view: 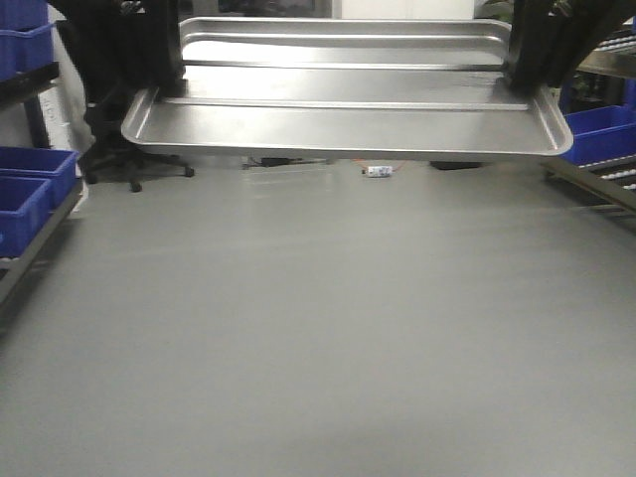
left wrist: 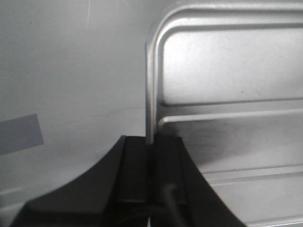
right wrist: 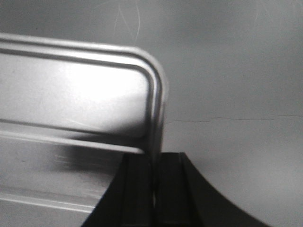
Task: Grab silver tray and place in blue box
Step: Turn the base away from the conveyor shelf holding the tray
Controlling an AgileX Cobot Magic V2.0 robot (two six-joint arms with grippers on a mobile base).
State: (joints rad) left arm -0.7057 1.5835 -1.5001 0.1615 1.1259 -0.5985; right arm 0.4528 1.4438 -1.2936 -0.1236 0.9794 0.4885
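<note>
The silver tray [view: 348,129] hangs level in the air at the top of the front view, above a grey surface [view: 318,328]. My left gripper [view: 162,79] is shut on its left short rim and my right gripper [view: 529,81] on its right short rim. In the left wrist view the black jaws [left wrist: 151,144] pinch the tray's rim [left wrist: 150,94]. In the right wrist view the jaws [right wrist: 155,158] pinch the rim [right wrist: 158,118] near a rounded corner. Blue boxes stand on racks at the left [view: 30,194] and right [view: 596,129]; I cannot tell which is the task's.
Another blue box [view: 25,40] sits at the top left. A black chair base [view: 134,164] and a small object [view: 379,171] lie behind, under the tray. A metal rack rail [view: 596,189] runs along the right. A grey tape patch [left wrist: 19,135] marks the surface.
</note>
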